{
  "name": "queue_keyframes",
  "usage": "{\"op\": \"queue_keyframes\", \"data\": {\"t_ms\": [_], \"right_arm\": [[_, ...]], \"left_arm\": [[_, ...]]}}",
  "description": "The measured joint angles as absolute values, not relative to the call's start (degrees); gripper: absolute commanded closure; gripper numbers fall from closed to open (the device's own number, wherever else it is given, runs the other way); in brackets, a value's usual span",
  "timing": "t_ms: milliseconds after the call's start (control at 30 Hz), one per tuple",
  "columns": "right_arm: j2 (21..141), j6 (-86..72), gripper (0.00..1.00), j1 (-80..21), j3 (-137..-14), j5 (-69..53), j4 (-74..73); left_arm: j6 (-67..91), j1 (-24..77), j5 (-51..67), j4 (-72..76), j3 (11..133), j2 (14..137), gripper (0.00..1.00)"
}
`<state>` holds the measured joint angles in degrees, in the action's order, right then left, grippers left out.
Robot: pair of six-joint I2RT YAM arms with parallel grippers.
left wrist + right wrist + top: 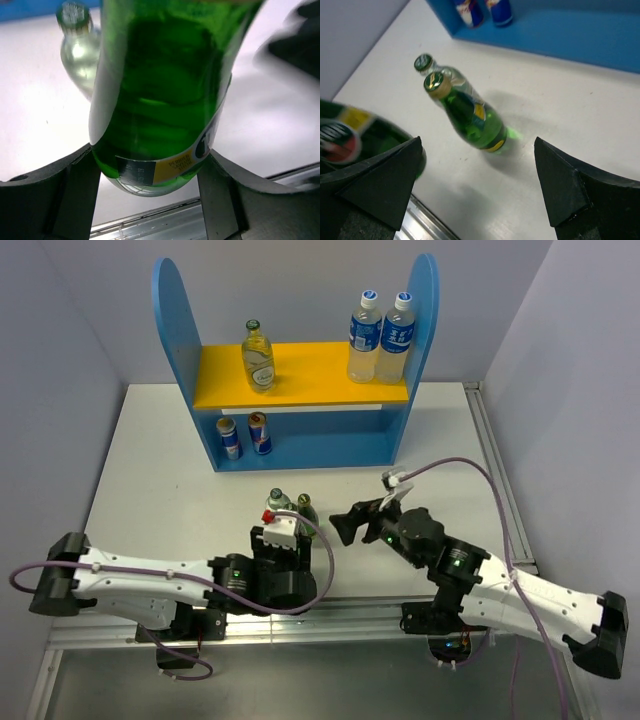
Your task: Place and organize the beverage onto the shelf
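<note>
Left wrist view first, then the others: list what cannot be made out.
- Left wrist: dark green glass bottle in the left jaws; its neck is cut off by the top edge.
- Left wrist: dark shape at top right, too blurred to name.
- Right wrist: green bottle at the left edge, blurred, partly behind a right jaw.
- Top external: the held bottle is hidden under the left arm.

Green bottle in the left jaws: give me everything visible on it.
The green bottle is translucent dark green glass with a silver-and-yellow label band just above its rounded base. The jaws of the left gripper press its lower sides. Neck and cap are out of frame; whether the base touches the table is unclear.
</note>
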<state>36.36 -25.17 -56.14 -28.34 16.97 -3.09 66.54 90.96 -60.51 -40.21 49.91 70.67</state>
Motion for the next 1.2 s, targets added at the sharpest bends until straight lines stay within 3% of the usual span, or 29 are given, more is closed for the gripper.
{"op": "queue_keyframes", "data": {"t_ms": [233,467,1033,1200], "right_arm": [[48.42,-28.36,0.00,-64.73,-25.71,20.58,3.29],[63.31,-29.26,0.00,-66.13,-24.25,22.87,13.26],[84.20,-26.72,0.01,-66.76,-28.25,31.11,32.99],[89.52,-25.69,0.17,-66.78,-29.21,33.50,37.17]], "left_arm": [[50.74,88.05,-60.16,-38.61,55.64,64.31,1.00],[37.10,79.83,-55.88,-33.80,55.72,60.80,1.00],[26.02,73.97,-49.28,-29.61,55.72,59.81,1.00],[25.17,73.49,-48.60,-29.61,55.72,59.70,1.00]]}}
